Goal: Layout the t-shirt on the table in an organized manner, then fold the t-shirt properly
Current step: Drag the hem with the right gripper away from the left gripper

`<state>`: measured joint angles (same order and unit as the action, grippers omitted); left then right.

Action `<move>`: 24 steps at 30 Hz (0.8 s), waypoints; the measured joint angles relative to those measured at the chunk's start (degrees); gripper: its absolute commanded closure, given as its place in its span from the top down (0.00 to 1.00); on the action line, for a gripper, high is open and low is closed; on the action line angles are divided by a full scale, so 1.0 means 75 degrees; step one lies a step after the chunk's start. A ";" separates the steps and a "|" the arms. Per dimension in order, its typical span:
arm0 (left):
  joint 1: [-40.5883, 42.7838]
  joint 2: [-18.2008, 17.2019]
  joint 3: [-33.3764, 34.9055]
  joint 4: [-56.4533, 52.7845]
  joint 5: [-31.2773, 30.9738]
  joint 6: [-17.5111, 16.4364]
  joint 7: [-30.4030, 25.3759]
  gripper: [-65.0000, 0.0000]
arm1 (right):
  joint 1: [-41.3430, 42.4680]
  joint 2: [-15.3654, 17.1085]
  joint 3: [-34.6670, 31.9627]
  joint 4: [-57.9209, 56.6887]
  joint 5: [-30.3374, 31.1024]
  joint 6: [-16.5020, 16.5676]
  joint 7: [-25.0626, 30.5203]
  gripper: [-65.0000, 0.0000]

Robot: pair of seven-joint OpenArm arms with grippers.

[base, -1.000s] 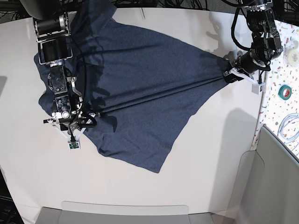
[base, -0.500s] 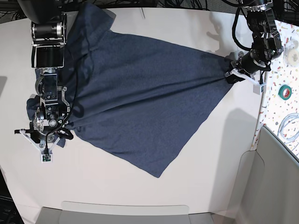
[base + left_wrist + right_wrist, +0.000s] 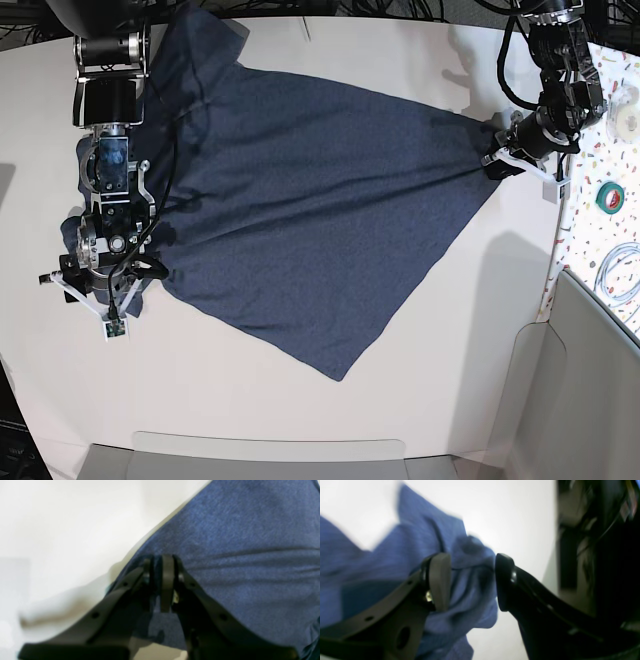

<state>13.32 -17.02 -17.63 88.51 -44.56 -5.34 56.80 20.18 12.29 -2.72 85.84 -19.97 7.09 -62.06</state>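
The dark navy t-shirt (image 3: 310, 210) lies spread over the white table (image 3: 250, 400), stretched between both arms, with no lettering showing. In the base view my left gripper (image 3: 497, 160) is at the right, shut on the shirt's right corner. The left wrist view shows its jaws pinched together on the blue cloth (image 3: 250, 555). My right gripper (image 3: 100, 290) sits at the shirt's left corner. In the right wrist view its fingers (image 3: 440, 580) stand apart, with bunched cloth (image 3: 470, 585) loose between them.
A narrow speckled surface (image 3: 622, 110) runs along the right edge, carrying a green tape roll (image 3: 610, 197) and a coil of white cable (image 3: 622, 275). A grey tray edge (image 3: 270, 455) lies at the front. Black cables hang behind the table's far edge.
My right gripper pulled the shirt's left corner outward to the left, smoothing the long creases, and then opened its jaws. The left gripper has held still on its corner.
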 measured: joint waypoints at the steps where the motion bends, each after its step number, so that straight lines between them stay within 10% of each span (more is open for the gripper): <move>1: 0.0000 0.0003 0.0000 -0.0003 0.0006 0.0000 -0.0017 0.08 | -0.0058 -0.0131 0.0032 0.0417 -0.0082 0.0230 -0.0012 0.44; 8: -0.0006 0.0000 0.0000 -0.0003 0.0035 0.0003 -0.0029 0.08 | 0.0303 -0.0350 0.0064 0.0799 -0.0015 0.0533 -0.0041 0.44; 24: 0.0000 -0.0003 -0.0003 -0.0003 0.0032 0.0003 -0.0038 0.08 | 0.2984 -0.0391 0.0775 -0.5502 0.0694 0.0519 0.1530 0.44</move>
<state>13.32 -17.04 -17.65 88.49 -44.31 -5.32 56.51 42.57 9.37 3.09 44.58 -14.76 10.98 -50.59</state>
